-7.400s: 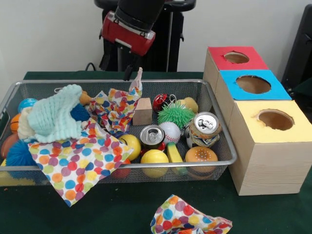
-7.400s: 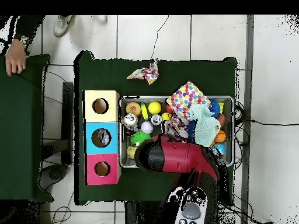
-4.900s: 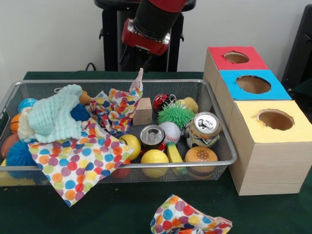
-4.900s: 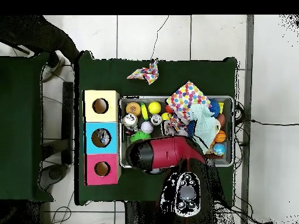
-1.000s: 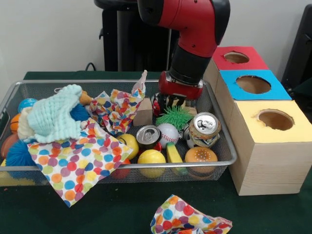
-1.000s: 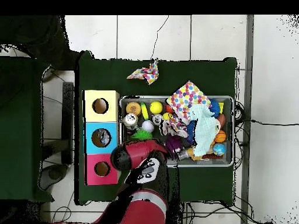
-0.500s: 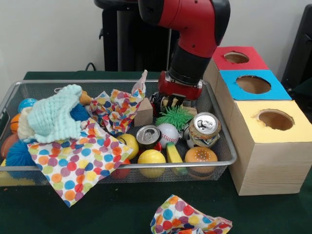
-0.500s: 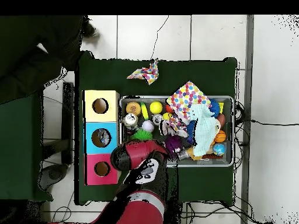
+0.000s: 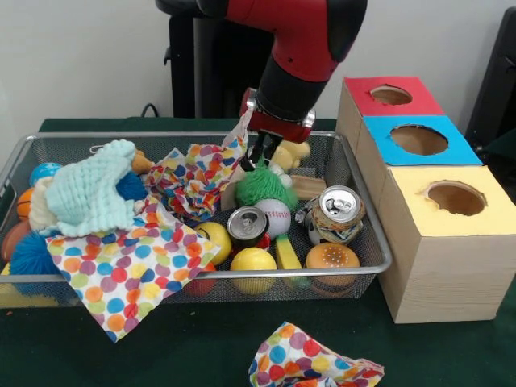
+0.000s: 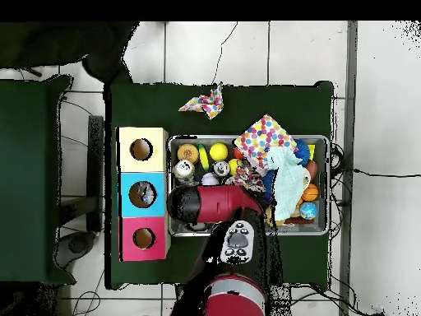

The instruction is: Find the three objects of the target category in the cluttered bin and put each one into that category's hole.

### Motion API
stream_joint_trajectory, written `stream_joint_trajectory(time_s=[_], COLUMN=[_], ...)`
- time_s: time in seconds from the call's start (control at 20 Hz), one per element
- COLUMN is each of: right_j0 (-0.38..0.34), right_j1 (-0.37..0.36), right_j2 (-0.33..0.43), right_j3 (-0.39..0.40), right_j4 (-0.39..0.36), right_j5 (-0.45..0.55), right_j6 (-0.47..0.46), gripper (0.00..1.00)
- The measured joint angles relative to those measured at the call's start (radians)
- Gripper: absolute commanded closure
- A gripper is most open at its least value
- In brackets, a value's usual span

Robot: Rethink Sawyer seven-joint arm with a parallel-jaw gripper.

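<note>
Since a second ago my gripper [image 9: 260,158] has closed on the spiky green rubber ball [image 9: 260,185] down in the wire mesh bin [image 9: 367,234]; I'd rise clear of the rim, then carry it left, away from the boxes.

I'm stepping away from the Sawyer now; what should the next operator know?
Gripper: jaws shut on the green spiky ball, held amid the bin's clutter.
In the bin: baseball, two cans, yellow balls, toy burger, cloths.
Boxes: red, blue and yellow holes; something already lies in the blue one.
Left: drop the spiky ball in its hole and keep searching.
</note>
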Motion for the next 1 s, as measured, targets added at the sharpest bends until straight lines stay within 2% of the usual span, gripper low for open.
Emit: stream_joint_trajectory(time_s=[0.15,0.4,0.7,1.0], right_j0=[-0.049,-0.106,-0.159,-0.175], right_j1=[-0.046,-0.096,-0.146,-0.157], right_j2=[0.029,0.066,0.095,0.124], right_j3=[-0.031,-0.047,-0.048,-0.051], right_j4=[0.001,0.000,-0.001,-0.008], right_j5=[0.160,0.260,0.276,0.276], right_j6=[0.000,0.000,0.000,0.000], gripper=[1.00,1.00,1.00,1.00])
